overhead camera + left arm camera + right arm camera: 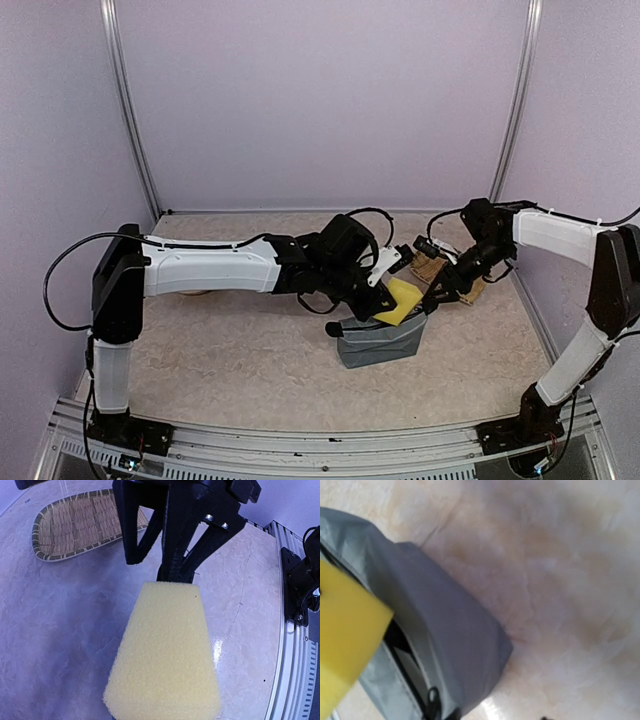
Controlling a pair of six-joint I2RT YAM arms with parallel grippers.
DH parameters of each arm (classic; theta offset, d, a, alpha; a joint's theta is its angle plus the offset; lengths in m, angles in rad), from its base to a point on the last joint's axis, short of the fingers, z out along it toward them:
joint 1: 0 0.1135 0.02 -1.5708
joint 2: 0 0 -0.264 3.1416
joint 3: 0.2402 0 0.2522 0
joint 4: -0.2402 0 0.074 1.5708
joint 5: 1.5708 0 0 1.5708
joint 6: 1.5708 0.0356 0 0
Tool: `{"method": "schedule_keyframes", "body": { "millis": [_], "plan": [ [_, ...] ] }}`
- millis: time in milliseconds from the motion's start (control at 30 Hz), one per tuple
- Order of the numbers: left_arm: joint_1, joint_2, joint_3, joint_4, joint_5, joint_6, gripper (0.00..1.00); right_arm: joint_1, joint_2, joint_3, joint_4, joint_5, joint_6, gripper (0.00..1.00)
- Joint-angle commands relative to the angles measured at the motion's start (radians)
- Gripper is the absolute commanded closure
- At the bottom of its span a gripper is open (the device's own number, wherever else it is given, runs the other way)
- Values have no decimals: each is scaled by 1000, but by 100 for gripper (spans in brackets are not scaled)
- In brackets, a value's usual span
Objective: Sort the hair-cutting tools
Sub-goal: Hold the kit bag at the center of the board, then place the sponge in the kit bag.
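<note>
left wrist: fingers (172, 570) pinch yellow sponge (165, 650) hiding table (60, 630); woven tray (75, 525) beyond.

Pouch (380, 343) stands on the table (250, 370), right of centre, in front of both arm tips. Sponge (402, 300) is tilted over the pouch mouth, lower end at or just inside it; depth not resolvable. Left gripper (384, 297) pinches the sponge's upper end, its arm stretched across from the left. Right gripper (432, 298) sits just right of the sponge, at the pouch's upper right corner; contact unclear. Tray (428, 267) lies behind the pouch, partly under the right wrist.
</note>
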Motion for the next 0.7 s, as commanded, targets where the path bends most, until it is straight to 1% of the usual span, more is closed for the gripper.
{"method": "schedule_keyframes", "body": {
  "millis": [0, 133, 167, 200, 300, 333, 433, 567, 667],
  "plan": [
    [-2, 25, 18, 32, -36, 22, 100, 5, 28, -14, -45, -14, 32, 54],
    [-9, 39, 6, 57, -45, 19, 100, 5, 38, -11, -53, -35, 38, 63],
    [-11, 41, 4, 60, -51, 21, 100, 6, 41, -9, -55, -43, 37, 68],
    [-14, 43, 0, 63, -53, 24, 100, 5, 45, -6, -59, -50, 35, 81],
    [-20, 45, -13, 72, -65, 29, 100, 3, 55, -1, -68, -74, 31, 97],
    [-23, 47, -18, 73, -74, 34, 100, 2, 57, 0, -71, -84, 28, 100],
    [-34, 56, -31, 61, -126, 58, 100, -1, 62, 0, -86, -126, 13, 100],
    [-36, 73, -54, 34, -191, 50, 100, 0, 61, 5, -103, -169, -7, 100],
    [-40, 73, -79, 7, -205, 50, 100, -2, 60, 7, -108, -176, -13, 100]
  ]
}}
